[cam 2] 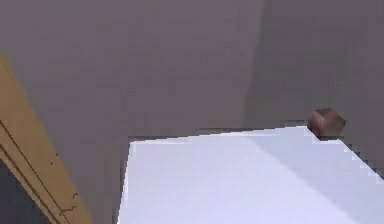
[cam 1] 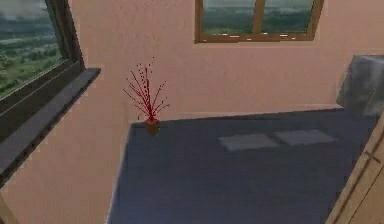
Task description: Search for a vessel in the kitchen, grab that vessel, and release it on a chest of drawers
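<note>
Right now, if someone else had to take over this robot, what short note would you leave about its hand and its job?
Hand: its state cannot be told from these pictures.
Things: a red twiggy plant in a small brown pot stands on the dark blue-grey surface near the corner of the pink walls, forward view. A small brown blocky thing sits at the far corner of a pale blue-white surface, arm side view; too small to call a vessel.
Done: nothing the pictures confirm.
Left: find the vessel, grab it, carry it to a chest of drawers, release it there.
</note>
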